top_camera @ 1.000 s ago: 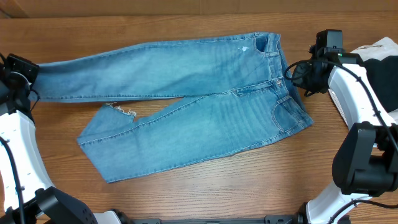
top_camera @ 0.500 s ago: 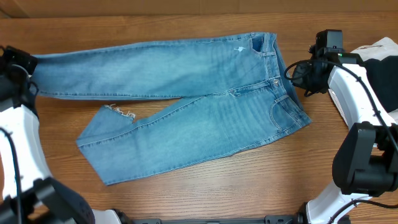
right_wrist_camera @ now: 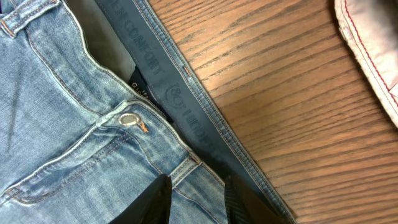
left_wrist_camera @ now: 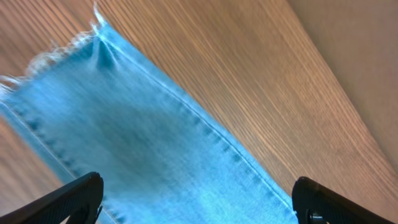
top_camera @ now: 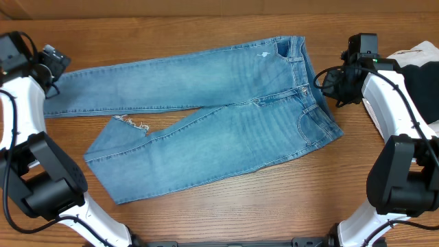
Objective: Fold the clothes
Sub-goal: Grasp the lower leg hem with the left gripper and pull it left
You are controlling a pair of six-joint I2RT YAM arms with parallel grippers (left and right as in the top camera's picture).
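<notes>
Overhead: jeans (top_camera: 226, 130) lie flat on table (top_camera: 206, 223), legs splayed, right gripper (top_camera: 329, 86) at their waist end. Left wrist: left gripper (left_wrist_camera: 199, 199) spread wide, empty, above jeans' frayed hem (left_wrist_camera: 50, 56). Right wrist: fingers narrow, hovering empty above waistband (right_wrist_camera: 186, 93) beside button (right_wrist_camera: 129, 120).

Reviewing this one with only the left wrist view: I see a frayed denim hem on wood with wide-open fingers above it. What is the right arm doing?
Observer: The right hand hovers part open above the jeans at the waist, just beside the button.
Operator: Any fold made yet?
Observer: None. The overhead view shows both legs lying flat and splayed apart, with the waist toward the right.
Operator: Anything else lying around?
Observer: An off-white garment and a black garment sit at the right edge, apart from the jeans.
</notes>
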